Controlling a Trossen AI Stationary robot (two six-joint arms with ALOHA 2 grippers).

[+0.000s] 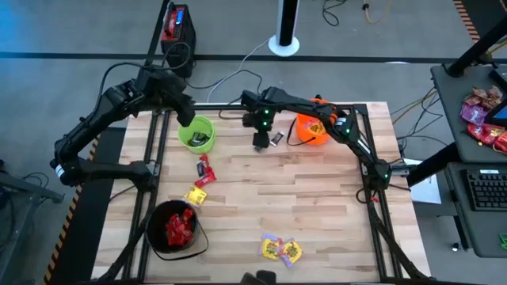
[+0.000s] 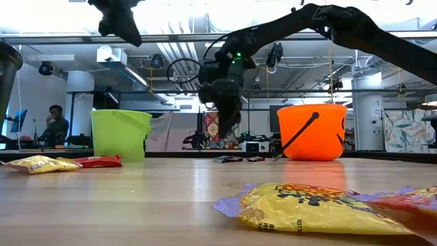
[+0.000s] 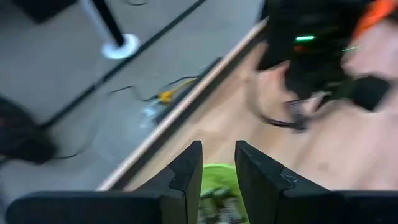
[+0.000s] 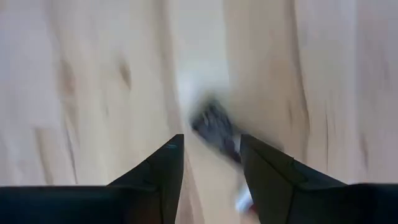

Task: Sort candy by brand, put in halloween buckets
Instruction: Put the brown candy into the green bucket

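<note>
Right gripper (image 1: 260, 143) hangs with fingers parted directly over the small dark-wrapped candy (image 4: 217, 132) on the pale wooden table (image 1: 317, 198), beside the orange pumpkin-like plastic bucket (image 1: 313, 131); long axis slants across my fingers; left gripper (image 1: 188, 119), slightly parted and empty, hovers over the lime green plastic bucket (image 1: 196, 133).

Three buckets (image 1: 196, 133) stand on the surface (image 1: 317, 206) — two at the back, one front-left; candy (image 1: 201, 184) lies between them and at the front.
</note>
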